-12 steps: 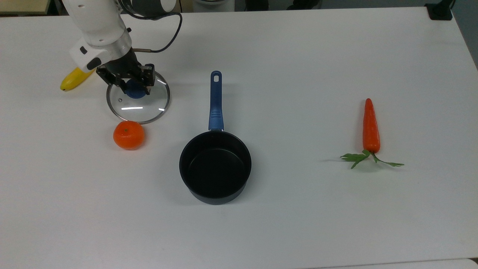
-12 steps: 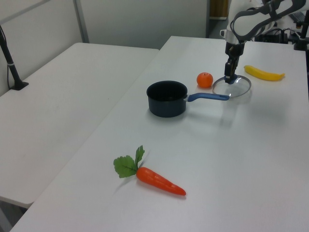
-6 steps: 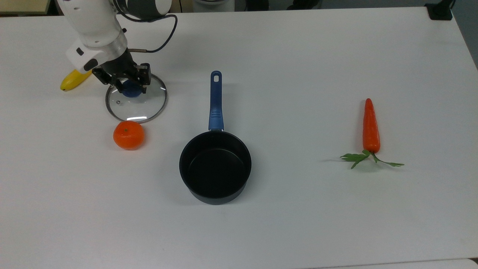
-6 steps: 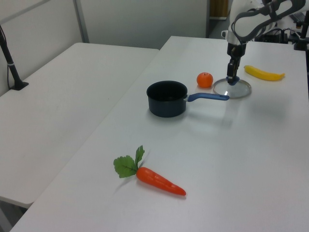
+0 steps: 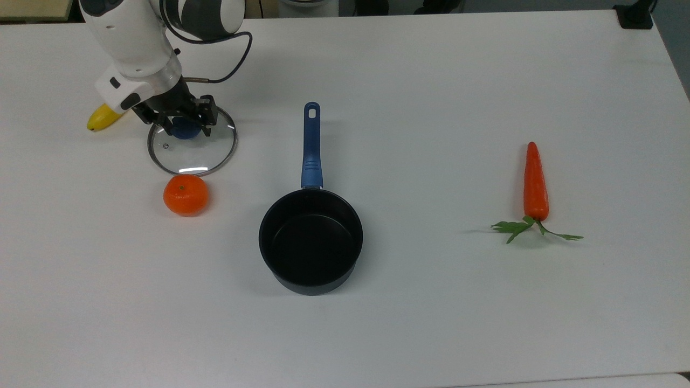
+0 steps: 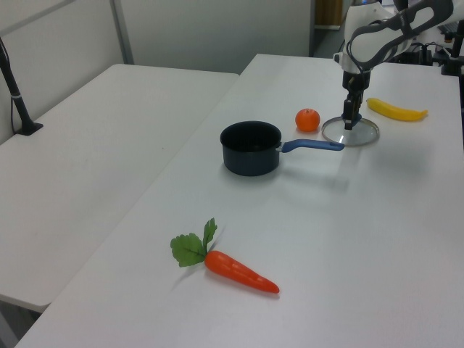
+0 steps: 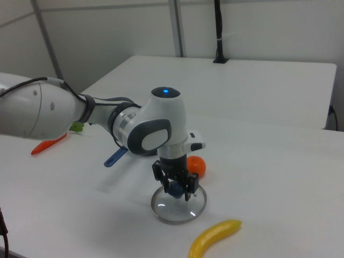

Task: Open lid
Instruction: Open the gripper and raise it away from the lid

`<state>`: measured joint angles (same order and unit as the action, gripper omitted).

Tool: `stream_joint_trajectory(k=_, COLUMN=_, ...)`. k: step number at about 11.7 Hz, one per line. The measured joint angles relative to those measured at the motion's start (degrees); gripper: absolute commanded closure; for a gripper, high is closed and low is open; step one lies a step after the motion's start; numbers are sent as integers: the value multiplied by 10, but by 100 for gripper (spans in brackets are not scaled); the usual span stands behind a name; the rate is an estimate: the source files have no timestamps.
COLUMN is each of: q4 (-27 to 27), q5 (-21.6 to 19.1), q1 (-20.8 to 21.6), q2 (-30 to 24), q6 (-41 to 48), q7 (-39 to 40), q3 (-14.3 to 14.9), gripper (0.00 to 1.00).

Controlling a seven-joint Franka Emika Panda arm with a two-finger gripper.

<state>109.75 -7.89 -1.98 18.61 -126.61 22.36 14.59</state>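
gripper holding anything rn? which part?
The gripper stands astride the blue knob of the lid, which lies flat on the table. It does not grip the knob.

no readable text, no labels, brands or nos. legible on any obj. in the three views

bench (image 5: 431,81): white, flat top
lid (image 5: 192,151): lies flat near the top view's upper left, blue knob up
banana (image 5: 102,117): just beside the lid, on the top view's left
tangerine (image 5: 185,195): just below the lid in the top view
saucepan (image 5: 310,240): black, upright at centre, blue handle pointing toward the top view's upper edge
carrot (image 5: 536,183): well apart, on the top view's right, leaves at its lower end
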Motion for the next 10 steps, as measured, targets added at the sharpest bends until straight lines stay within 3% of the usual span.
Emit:
stream_joint_trajectory(k=3, q4=-6, q5=0, q1=0, q2=-25, q6=10, q7=-5, q3=0, gripper=0)
stream_joint_trajectory(k=6, q4=-23, q5=1, q1=4, q2=-75, q6=50, q7=-72, q3=0, gripper=0)
stream_joint_trajectory(k=10, q4=-82, q5=73, q1=66, q2=-138, q6=208, q7=-228, q3=-12, gripper=0)
